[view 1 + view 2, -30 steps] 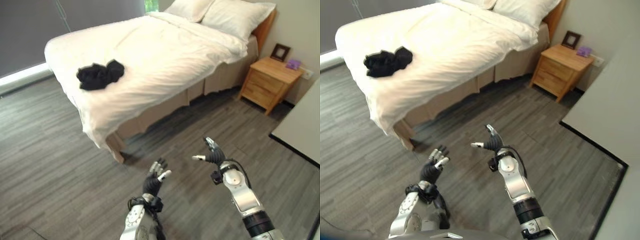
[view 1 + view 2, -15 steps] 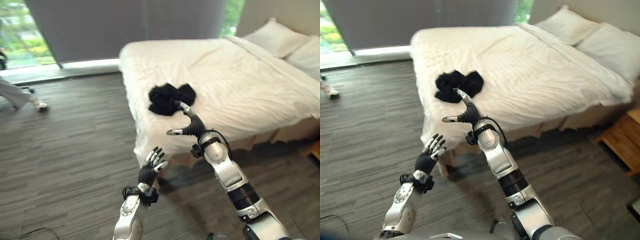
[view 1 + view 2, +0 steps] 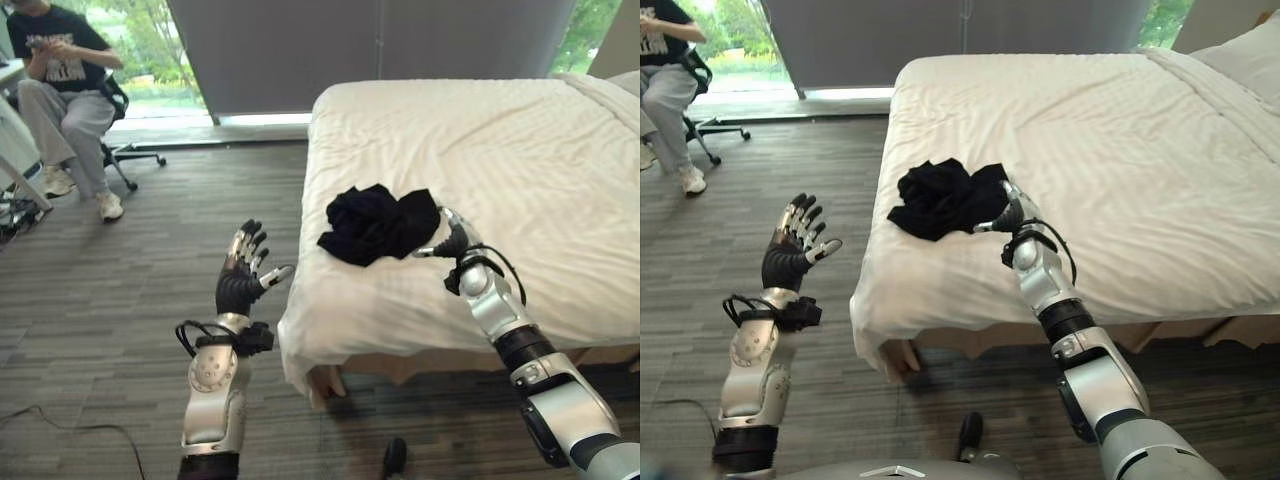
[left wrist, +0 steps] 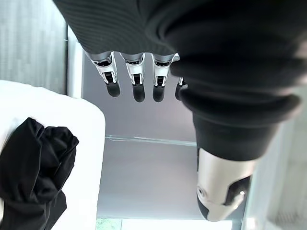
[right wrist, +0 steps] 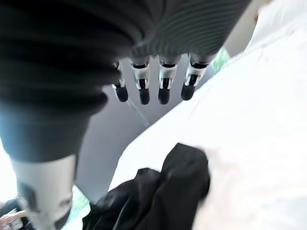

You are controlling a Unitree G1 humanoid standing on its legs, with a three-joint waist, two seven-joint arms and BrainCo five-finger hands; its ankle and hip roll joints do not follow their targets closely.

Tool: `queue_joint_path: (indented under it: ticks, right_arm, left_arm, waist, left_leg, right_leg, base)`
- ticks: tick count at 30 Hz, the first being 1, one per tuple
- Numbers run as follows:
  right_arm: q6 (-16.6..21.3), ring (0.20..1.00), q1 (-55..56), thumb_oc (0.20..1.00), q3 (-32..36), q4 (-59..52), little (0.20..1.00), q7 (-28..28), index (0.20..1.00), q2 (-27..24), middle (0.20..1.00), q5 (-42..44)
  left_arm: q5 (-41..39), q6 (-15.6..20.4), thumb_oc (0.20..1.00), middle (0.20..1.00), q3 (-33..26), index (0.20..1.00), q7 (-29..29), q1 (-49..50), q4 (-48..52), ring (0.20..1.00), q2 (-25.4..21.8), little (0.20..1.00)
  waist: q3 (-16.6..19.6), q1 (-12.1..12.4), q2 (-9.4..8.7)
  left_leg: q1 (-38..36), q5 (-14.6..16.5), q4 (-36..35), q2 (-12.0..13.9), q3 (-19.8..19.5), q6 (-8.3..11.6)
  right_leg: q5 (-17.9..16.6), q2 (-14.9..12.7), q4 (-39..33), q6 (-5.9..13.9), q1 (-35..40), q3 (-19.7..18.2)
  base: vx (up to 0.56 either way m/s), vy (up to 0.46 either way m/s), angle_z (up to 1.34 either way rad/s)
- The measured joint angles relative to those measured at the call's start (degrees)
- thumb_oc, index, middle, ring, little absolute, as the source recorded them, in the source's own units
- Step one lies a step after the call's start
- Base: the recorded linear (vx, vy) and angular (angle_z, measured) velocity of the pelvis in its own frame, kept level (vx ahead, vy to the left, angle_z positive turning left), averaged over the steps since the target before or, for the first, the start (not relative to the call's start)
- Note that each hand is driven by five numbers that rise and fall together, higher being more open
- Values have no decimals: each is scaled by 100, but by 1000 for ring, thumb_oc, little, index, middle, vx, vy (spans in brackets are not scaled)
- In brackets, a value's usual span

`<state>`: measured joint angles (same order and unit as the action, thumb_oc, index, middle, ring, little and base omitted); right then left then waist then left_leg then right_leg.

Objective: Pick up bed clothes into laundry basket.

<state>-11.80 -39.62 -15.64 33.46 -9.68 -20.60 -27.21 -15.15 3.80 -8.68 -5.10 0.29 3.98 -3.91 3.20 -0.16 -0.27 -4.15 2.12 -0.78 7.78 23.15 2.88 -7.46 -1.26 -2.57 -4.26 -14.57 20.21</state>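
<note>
floor: grey wood-look planks (image 3: 130,300) across the left and bottom of the head views.
bed: a large bed (image 3: 520,160) under a white cover fills the upper right of the head views, its near corner hanging over the floor at centre.
curtain: a grey curtain (image 3: 300,50) spans the top centre behind the bed.
person: seated on an office chair in the upper left corner (image 3: 60,90), hands held up at the chest.
black clothes: a crumpled black bundle (image 3: 378,222) lies on the white cover near the bed's near-left corner, centre of the frame; it also shows in the left wrist view (image 4: 33,172) and the right wrist view (image 5: 153,196).
right hand: reaches in from the lower right (image 3: 450,238), just beside the bundle's right edge, above the cover; fingers (image 5: 144,91) straight and spread wide, holding nothing.
left hand: raised over the floor, left of the bed corner (image 3: 240,280), well apart from the bundle; fingers (image 4: 136,88) straight and fanned, empty.
</note>
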Motion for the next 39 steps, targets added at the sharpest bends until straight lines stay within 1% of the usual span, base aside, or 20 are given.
queue_joint_path:
  ticks: [3, 8, 11, 13, 14, 16, 17, 19, 20, 21, 23, 25, 26, 29, 31, 32, 34, 36, 38, 39]
  right_arm:
    - [-17, 1000, -131, 1000, -62, 47, 1000, -49, 1000, -193, 1000, -223]
    - [-29, 1000, -495, 1000, -273, 644, 1000, -229, 1000, -135, 1000, -223]
    - [-32, 1000, -1079, 1000, -319, 1191, 1000, -257, 1000, 16, 1000, -221]
    - [-75, 1000, -1440, 1000, -315, 1312, 1000, -265, 1000, 32, 1000, -219]
    - [-79, 1000, -1820, 1000, -289, 1557, 1000, -320, 1000, 107, 1000, -213]
    - [-79, 1000, -2123, 1000, -273, 1791, 1000, -406, 1000, 187, 1000, -209]
    - [-50, 1000, -2233, 1000, -299, 1856, 1000, -486, 1000, 268, 1000, -208]
    - [-5, 1000, -2327, 1000, -411, 2083, 1000, -621, 1000, 373, 1000, -207]
    - [-20, 1000, -2378, 1000, -442, 2179, 1000, -613, 1000, 374, 1000, -195]
    - [-29, 1000, -2449, 1000, -446, 2540, 1000, -672, 1000, 425, 1000, -193]
    - [-97, 1000, -2369, 1000, -444, 2722, 1000, -638, 1000, 620, 1000, -170]
    - [-55, 1000, -2012, 1000, -374, 2498, 1000, -603, 1000, 854, 1000, -166]
    - [-65, 1000, -1945, 1000, -389, 2500, 1000, -601, 1000, 888, 1000, -165]
    - [-85, 1000, -1785, 1000, -431, 2286, 1000, -563, 1000, 894, 1000, -169]
    - [-35, 1000, -1911, 1000, -529, 2119, 1000, -555, 1000, 895, 1000, -190]
    - [-45, 1000, -2022, 1000, -522, 2200, 1000, -551, 1000, 896, 1000, -195]
    - [-71, 1000, -2328, 1000, -487, 2492, 1000, -566, 1000, 875, 1000, -197]
    - [-71, 1000, -2388, 1000, -537, 2652, 1000, -618, 1000, 895, 1000, -195]
    - [-76, 1000, -2456, 1000, -772, 2829, 1000, -654, 1000, 893, 1000, -197]
    - [-98, 1000, -2624, 1000, -964, 3144, 1000, -721, 1000, 864, 1000, -199]
  left_arm:
    - [-46, 28, 1000, 1000, -94, 1000, -66, 230, -201, 1000, -79, 1000]
    - [-51, 215, 1000, 1000, -277, 1000, -208, 78, -190, 1000, -243, 1000]
    - [-43, 303, 1000, 1000, -221, 1000, -212, -112, -447, 1000, -579, 1000]
    - [-33, 267, 1000, 1000, -220, 1000, -198, -221, -519, 1000, -647, 1000]
    - [-31, 228, 1000, 1000, -216, 1000, -192, -276, -557, 1000, -672, 1000]
    - [-30, 205, 1000, 1000, -128, 1000, -194, -257, -606, 1000, -685, 1000]
    - [-35, 183, 1000, 1000, -83, 1000, -217, -250, -603, 1000, -799, 1000]
    - [-36, 167, 1000, 1000, -51, 1000, -244, -207, -594, 1000, -853, 1000]
    - [-38, 112, 1000, 1000, -51, 1000, -259, -201, -561, 1000, -757, 1000]
    - [-47, 97, 1000, 1000, 58, 1000, -308, -206, -408, 1000, -766, 1000]
    - [-47, 61, 1000, 1000, 30, 1000, -384, -222, -411, 1000, -870, 1000]
    - [-46, -87, 1000, 1000, 58, 1000, -420, -51, -357, 1000, -779, 1000]
    - [-46, -91, 1000, 1000, 72, 1000, -437, 3, -324, 1000, -756, 1000]
    - [-48, -130, 1000, 1000, 181, 1000, -418, -76, -228, 1000, -912, 1000]
    - [-47, -140, 1000, 1000, 232, 1000, -415, -231, -243, 1000, -1013, 1000]
    - [-47, -140, 1000, 1000, 243, 1000, -409, -319, -245, 1000, -1010, 1000]
    - [-47, -144, 1000, 1000, 294, 1000, -413, -634, -251, 1000, -1031, 1000]
    - [-51, -147, 1000, 1000, 416, 1000, -416, -842, -402, 1000, -1036, 1000]
    - [-51, -161, 1000, 1000, 558, 1000, -445, -788, -350, 1000, -901, 1000]
    - [-54, -161, 1000, 1000, 562, 1000, -465, -797, -357, 1000, -824, 1000]
  waist:
    - [-70, -68, 84]
    - [-165, 167, 268]
    - [-269, 256, 287]
    - [-431, 399, 75]
    - [-564, 473, -37]
    - [-671, 503, -115]
    - [-715, 504, -284]
    - [-705, 408, -310]
    - [-721, 569, -37]
    - [-697, 509, 287]
    - [-742, 511, -21]
    - [-692, 443, 151]
    - [-629, 375, 240]
    - [-541, 218, 138]
    - [-513, 259, 93]
    - [-507, 362, 82]
    - [-515, 346, 14]
    - [-496, 379, -35]
    - [-498, 406, -38]
    - [-490, 342, -24]
  left_leg:
    - [-7, 5, -133, 90, -47, 20]
    - [119, 3, -143, 75, -217, 21]
    - [506, -113, 152, 83, -427, 223]
    - [1042, -148, 1091, 33, -595, 294]
    - [1791, -259, 2415, 104, -905, 444]
    - [2573, -134, 3504, 176, -1284, 649]
    - [2756, -44, 2917, -2, -1103, 554]
    - [2615, -164, 1514, -157, -811, 294]
    - [2520, -357, 756, 55, -748, 177]
    - [2488, -367, 312, 549, -529, 193]
    - [2378, -517, 71, 571, 87, 74]
    - [1761, -585, -151, 636, 264, 21]
    - [1652, -849, -235, 645, 283, 24]
    - [1389, -752, -210, 306, 475, -30]
    - [1519, -691, -181, 177, 651, -130]
    - [1587, -654, -167, 164, 712, -186]
    - [1748, -641, -159, 75, 592, -205]
    - [1740, -667, -165, 106, 444, -170]
    - [1677, -988, -288, 192, 510, -436]
    - [1709, -1073, -298, 238, 458, -366]
  right_leg:
    - [-27, 53, -85, 55, -5, 203]
    - [-90, 5, -296, 95, 117, 460]
    - [-61, -132, -273, 109, 6, 636]
    - [89, -320, 4, -4, -181, 627]
    - [226, -421, 221, -129, -256, 655]
    - [339, -509, 322, -166, -274, 630]
    - [363, -581, 169, -46, -282, 707]
    - [609, -471, -154, 391, -226, 761]
    - [560, -308, 346, 121, -312, 786]
    - [929, -82, 968, 40, -341, 662]
    - [910, -134, 828, 17, -273, 605]
    - [875, -73, 679, 181, 166, 547]
    - [922, -87, 684, 265, 272, 548]
    - [992, -556, 1173, 739, 247, 415]
    - [1048, -893, 1667, 789, -262, 332]
    - [994, -996, 1545, 784, -358, 481]
    - [311, -1250, 590, 869, -215, 507]
    - [94, -1118, -185, 1207, 229, 519]
    - [13, -944, -334, 1134, 355, 629]
    - [50, -875, -333, 1077, 341, 666]
  base:
    - [164, -97, 22]
    - [55, -103, 31]
    - [9, -172, 49]
    - [-109, -109, 37]
    - [-81, -87, 32]
    - [86, 50, 24]
    - [177, 109, 19]
    - [237, 166, -9]
    - [424, 236, -43]
    - [315, 156, -49]
    - [333, 84, -38]
    - [254, 44, -51]
    - [223, 132, -23]
    - [14, 92, -7]
    - [-16, -40, -35]
    - [64, -56, -29]
    - [167, -61, 13]
    - [124, -94, 28]
    - [-11, -97, 5]
    - [-34, -80, 4]
